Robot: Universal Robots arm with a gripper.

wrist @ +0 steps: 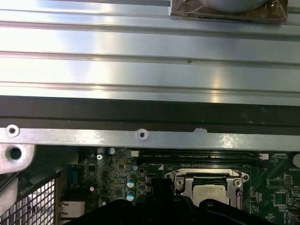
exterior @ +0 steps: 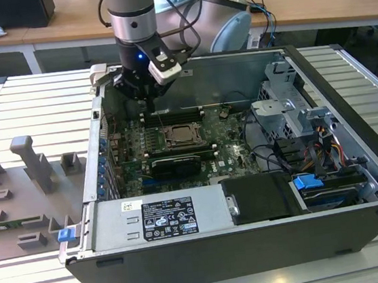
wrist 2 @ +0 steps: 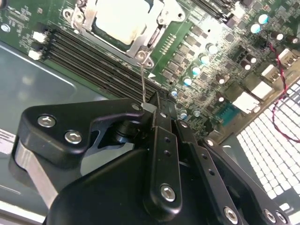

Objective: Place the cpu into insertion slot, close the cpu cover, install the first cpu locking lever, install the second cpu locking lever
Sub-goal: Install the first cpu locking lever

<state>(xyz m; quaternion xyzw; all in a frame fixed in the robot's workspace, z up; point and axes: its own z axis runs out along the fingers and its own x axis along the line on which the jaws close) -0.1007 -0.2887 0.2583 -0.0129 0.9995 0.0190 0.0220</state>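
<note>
The robot's claw (wrist 2: 151,108) hung inside an open computer case (exterior: 348,96) on a ridged worktop (exterior: 28,112), its fingers pressed together next to a thin wire locking lever (wrist 2: 142,79). The chip (wrist 2: 123,19) lay in its socket (exterior: 181,135) on the green board (wrist 2: 225,56), the metal cover (wrist 2: 147,40) closed around it.

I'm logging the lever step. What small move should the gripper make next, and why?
Probably swing the thin silvery wire locking lever down toward the green circuit board: the closed fingers are at its upright tip, while the pale silvery-grey square cpu already sits under the closed silvery metal cover frame.
</note>
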